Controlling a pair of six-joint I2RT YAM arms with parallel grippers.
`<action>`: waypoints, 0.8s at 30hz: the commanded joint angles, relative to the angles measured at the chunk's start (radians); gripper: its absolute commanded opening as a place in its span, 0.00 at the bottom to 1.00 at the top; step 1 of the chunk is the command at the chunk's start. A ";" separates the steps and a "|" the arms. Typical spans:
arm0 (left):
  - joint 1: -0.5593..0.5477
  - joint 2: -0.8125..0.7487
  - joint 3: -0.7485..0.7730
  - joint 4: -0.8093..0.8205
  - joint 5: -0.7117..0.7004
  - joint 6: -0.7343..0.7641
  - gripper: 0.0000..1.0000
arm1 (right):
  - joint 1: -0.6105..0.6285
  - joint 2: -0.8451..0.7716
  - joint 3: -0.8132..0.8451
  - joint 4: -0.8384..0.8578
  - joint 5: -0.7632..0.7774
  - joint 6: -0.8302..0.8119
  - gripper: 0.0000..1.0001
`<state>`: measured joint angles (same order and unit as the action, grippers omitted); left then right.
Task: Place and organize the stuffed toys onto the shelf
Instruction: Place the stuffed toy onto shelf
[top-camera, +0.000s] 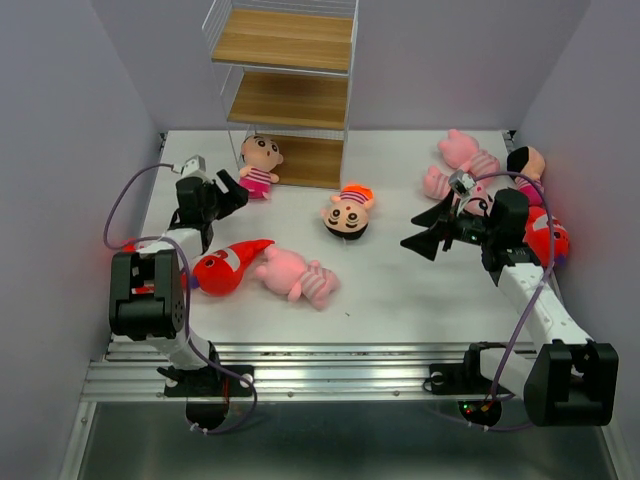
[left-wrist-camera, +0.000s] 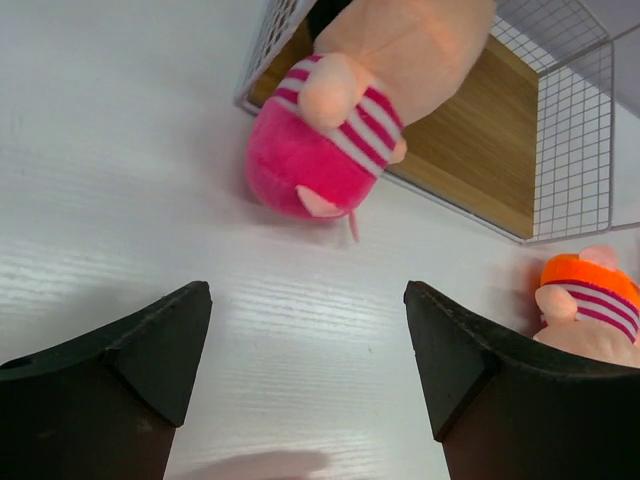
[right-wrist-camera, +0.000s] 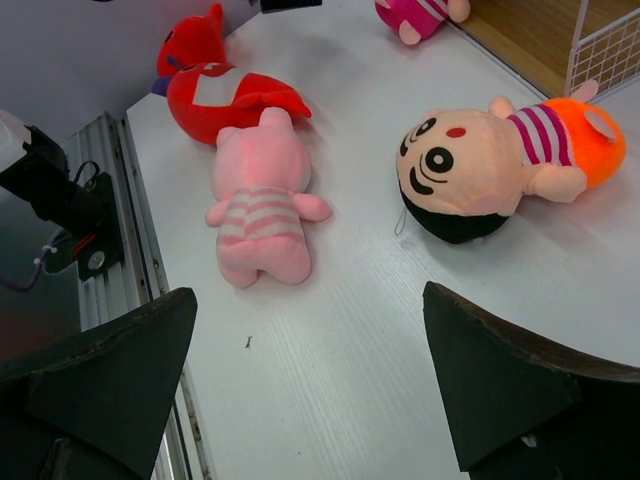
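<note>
White table (top-camera: 400, 290): left gripper (left-wrist-camera: 308, 300) and right gripper (right-wrist-camera: 310, 295) gape empty; advancing forward-right, the former may shove the doll (left-wrist-camera: 320, 150) against the shelf (left-wrist-camera: 470, 160).

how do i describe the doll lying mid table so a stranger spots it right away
Find the tall shelf at the back of the table, then come forward from its right front corner. The doll lies flat there, dark hair toward the near edge. Its bottoms are orange; the doll propped against the shelf wears pink.
</note>
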<state>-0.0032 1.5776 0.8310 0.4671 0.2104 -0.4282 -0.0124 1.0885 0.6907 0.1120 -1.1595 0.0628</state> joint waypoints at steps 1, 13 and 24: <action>0.045 0.031 -0.075 0.259 0.135 -0.087 0.89 | 0.005 -0.004 0.023 0.017 -0.023 -0.020 1.00; 0.048 0.226 -0.124 0.646 0.187 -0.178 0.89 | 0.005 0.011 0.023 0.015 -0.026 -0.027 1.00; 0.045 0.337 -0.027 0.631 0.162 -0.276 0.83 | 0.005 0.014 0.024 0.011 -0.029 -0.032 1.00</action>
<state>0.0456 1.9015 0.7605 1.0267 0.3740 -0.6594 -0.0124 1.1072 0.6907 0.1112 -1.1671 0.0509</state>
